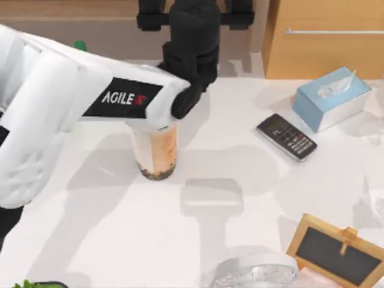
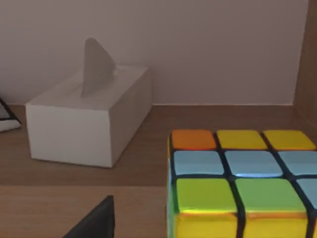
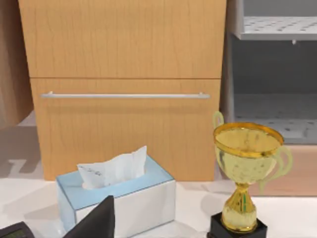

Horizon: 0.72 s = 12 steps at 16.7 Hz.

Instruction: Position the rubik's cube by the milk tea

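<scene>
Left arm [image 1: 90, 102] over milk tea [image 1: 157, 153]; rubik's cube [image 2: 242, 183] close below wrist.

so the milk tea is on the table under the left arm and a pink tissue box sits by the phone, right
Not quite. The tissue box is light blue, not pink; the top view shows it, and so does the right wrist view. The rest holds: the milk tea stands on the table under the left arm, and the box is beside the phone.
</scene>
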Available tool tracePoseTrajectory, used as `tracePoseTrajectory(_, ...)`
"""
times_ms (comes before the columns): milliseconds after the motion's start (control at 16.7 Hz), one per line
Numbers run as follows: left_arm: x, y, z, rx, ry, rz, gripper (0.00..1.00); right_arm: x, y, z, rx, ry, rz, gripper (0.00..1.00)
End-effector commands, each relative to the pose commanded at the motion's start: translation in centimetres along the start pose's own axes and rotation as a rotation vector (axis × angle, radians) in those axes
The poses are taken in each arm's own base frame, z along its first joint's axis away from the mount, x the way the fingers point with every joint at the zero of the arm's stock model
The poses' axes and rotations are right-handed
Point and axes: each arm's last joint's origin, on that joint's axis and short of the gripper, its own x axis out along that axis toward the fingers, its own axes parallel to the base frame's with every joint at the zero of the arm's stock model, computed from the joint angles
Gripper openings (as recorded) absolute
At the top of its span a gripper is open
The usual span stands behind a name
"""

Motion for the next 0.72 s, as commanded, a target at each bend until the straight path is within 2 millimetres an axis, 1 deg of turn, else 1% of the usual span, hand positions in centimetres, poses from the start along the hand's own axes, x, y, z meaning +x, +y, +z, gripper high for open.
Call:
tracePoseTrajectory(120,1.1,-0.1,-0.8,0.0,0.001,0.0,1.0,0.0,0.0,0.0,0.0,0.0,0.0,1.0)
tracePoseTrajectory(240,1.6,-0.2,-1.8,0.0,0.004,-0.002,1.0,0.0,0.0,0.0,0.0,0.0,0.0,1.0)
tracePoseTrajectory(480,1.7,-0.2,-2.0,0.0,0.005,-0.003,1.0,0.0,0.0,0.0,0.0,0.0,0.0,1.0)
tracePoseTrajectory(720,1.7,-0.2,-2.0,0.0,0.005,-0.003,0.7,0.0,0.0,0.0,0.0,0.0,0.0,1.0)
